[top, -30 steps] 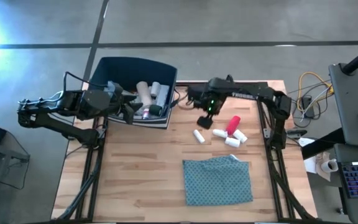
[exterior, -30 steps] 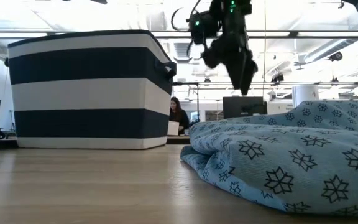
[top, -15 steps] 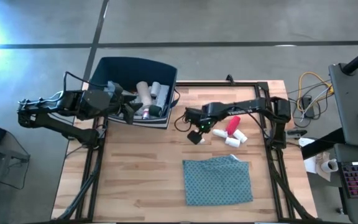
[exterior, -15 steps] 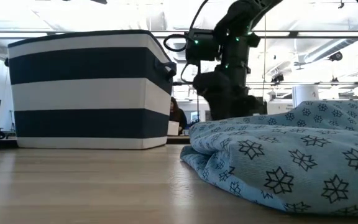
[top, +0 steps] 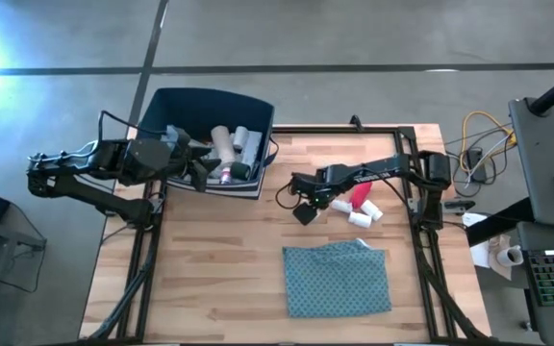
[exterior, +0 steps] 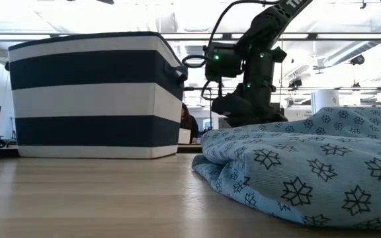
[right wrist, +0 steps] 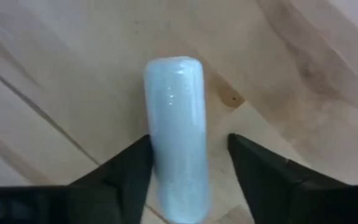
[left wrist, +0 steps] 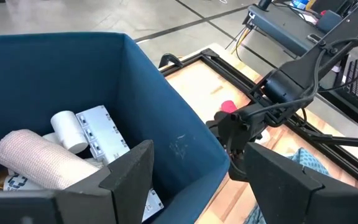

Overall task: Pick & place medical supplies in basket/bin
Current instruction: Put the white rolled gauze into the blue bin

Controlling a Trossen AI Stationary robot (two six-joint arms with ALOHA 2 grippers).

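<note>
The right gripper (top: 303,211) is down at the wooden table (top: 210,279), just left of the loose cluster of supplies; in its wrist view a white cylindrical roll (right wrist: 176,137) lies on the wood between its two dark fingers (right wrist: 120,171); one finger meets the roll's side while a gap shows beside the other, so the jaws are partly closed around the roll and a firm grip cannot be confirmed. A red tube (top: 361,193) and several small white packets (top: 360,218) lie on the table just right of that gripper; a teal patterned cloth (top: 339,279) lies crumpled nearer the table's front edge, well apart from them. The navy basket (top: 162,106) sits at the table's far left corner; it holds a beige bandage roll (left wrist: 39,158), a white roll (left wrist: 69,127) and a white box (left wrist: 104,130). The left gripper (top: 195,168) hangs over the basket's near rim with its jaws spread and nothing between them.
</note>
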